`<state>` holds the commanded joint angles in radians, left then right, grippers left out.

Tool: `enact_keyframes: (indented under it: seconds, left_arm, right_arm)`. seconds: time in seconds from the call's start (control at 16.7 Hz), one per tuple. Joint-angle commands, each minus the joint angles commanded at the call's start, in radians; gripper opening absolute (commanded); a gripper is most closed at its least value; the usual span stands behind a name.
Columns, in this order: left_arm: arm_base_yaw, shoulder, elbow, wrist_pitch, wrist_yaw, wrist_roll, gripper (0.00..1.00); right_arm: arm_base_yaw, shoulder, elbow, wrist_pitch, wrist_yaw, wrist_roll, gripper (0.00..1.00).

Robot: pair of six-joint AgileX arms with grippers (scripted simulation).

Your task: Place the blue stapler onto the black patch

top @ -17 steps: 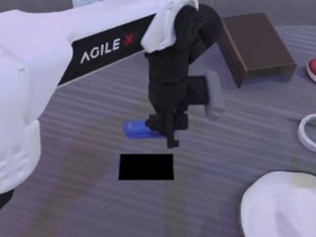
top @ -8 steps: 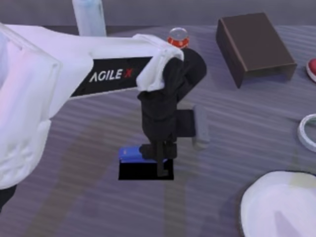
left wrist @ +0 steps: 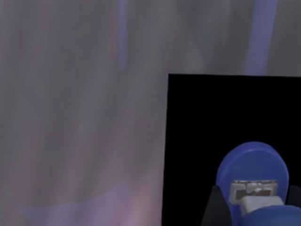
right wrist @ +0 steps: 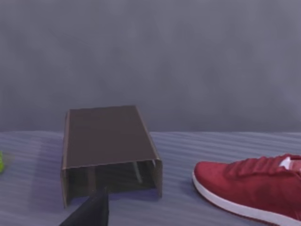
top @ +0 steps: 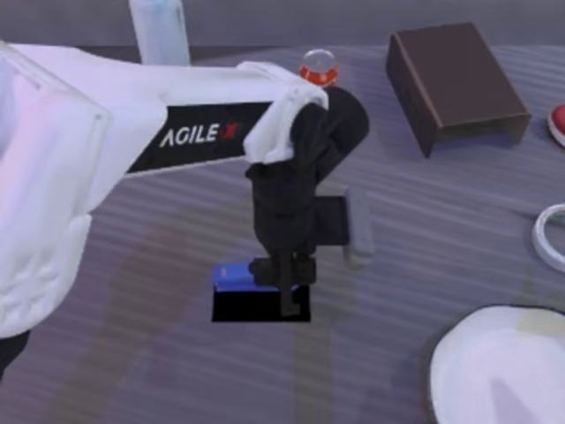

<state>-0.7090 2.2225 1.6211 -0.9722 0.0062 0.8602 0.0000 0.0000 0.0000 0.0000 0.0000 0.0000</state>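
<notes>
My left gripper (top: 287, 300) hangs straight down over the black patch (top: 243, 309), shut on the blue stapler (top: 231, 276). The stapler lies level, its free end reaching left over the patch's far edge. In the left wrist view the stapler's rounded blue end (left wrist: 254, 165) with its metal mouth sits between two dark fingers (left wrist: 214, 207), and the patch (left wrist: 202, 117) fills the area beneath it. Whether the stapler touches the patch is not visible. My right arm (top: 494, 367) is parked at the near right; one of its fingers (right wrist: 91, 212) shows alone, off to one side.
A dark brown box (top: 455, 79) stands at the back right, with a red shoe (right wrist: 249, 183) beside it at the right edge. A white ring (top: 549, 234) lies at the right edge. A pale bottle (top: 159, 31) and a small red-based dome (top: 318, 66) stand at the back.
Since a second ago my left gripper has carried the stapler toward the near edge and lower, to over the black patch. Over the last half second nothing has moved.
</notes>
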Motion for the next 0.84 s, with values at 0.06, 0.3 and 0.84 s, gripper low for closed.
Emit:
enact_keyframes:
  seconds: [0.06,0.3,0.84]
  left_arm:
    - [0.000,0.000,0.000,0.000,0.000,0.000,0.45]
    - [0.000,0.000,0.000,0.000,0.000,0.000,0.75]
    - [0.000,0.000,0.000,0.000,0.000,0.000,1.00]
  right_arm:
    - [0.000,0.000,0.000,0.000,0.000,0.000,1.00]
    - [0.000,0.000,0.000,0.000,0.000,0.000,1.00]
    - [0.000,0.000,0.000,0.000,0.000,0.000,1.00]
